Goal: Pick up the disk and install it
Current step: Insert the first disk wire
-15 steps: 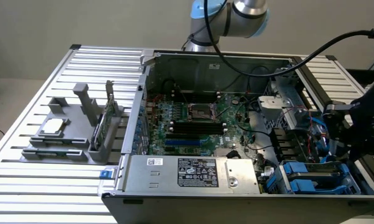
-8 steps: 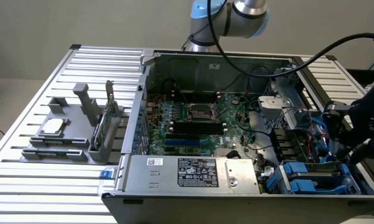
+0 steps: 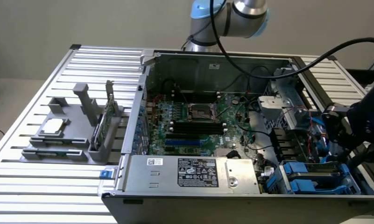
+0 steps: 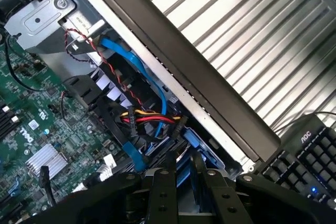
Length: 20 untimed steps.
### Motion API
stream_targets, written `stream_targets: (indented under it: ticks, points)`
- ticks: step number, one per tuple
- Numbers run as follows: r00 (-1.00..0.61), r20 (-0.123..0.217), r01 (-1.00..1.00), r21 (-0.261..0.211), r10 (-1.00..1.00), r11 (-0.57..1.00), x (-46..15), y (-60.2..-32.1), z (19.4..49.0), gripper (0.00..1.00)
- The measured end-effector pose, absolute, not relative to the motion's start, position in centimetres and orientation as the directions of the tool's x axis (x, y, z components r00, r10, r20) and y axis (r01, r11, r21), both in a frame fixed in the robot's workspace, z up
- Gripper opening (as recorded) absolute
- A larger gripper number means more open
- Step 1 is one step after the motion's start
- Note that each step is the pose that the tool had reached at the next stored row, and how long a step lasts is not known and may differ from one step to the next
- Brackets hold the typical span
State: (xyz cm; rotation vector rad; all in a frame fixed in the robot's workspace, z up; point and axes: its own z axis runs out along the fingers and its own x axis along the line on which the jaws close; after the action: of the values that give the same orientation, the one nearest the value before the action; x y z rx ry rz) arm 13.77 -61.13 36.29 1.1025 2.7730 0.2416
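So here the arm is way over at the exterior view's right, hanging above the drive bay corner of the open PC case (image 3: 134, 116). The gripper (image 3: 341, 149) is down among the blue brackets, and the disk (image 3: 314, 173) sits right under it, low in that bay next to the power supply (image 3: 193, 171).

From the wrist view the fingers (image 4: 163, 182) are pulled in narrow with blue rail plastic wedged between them. I read that as clenched on the disk (image 4: 183, 173), gripped by its edge, not released.

My take on the step is that the pickup is done and this is the install part, with the drive at the mouth of its slot but not obviously seated. I can't tell how deep it sits.

What the seating calls for, imo, is that the rails have to run straight along the bay guides with no tilt. The cables also crowd that corner. The blue data cable (image 4: 137, 62) and the red/yellow power wires (image 4: 149, 119) hang just beside the slot, so they could snag or get pinched.

The grey holder (image 3: 56, 148) on the desk (image 3: 43, 186), well apart on the exterior view's left, has the small chip (image 3: 54, 126) and the green card (image 3: 101, 126).
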Motion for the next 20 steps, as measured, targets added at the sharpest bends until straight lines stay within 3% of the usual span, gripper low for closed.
stream_targets:
  ticks: [20]
  points:
    - [-0.662, -0.080, 0.718, 0.218, 0.745, 0.661, 13.67, -60.87, 36.33, 0.25]
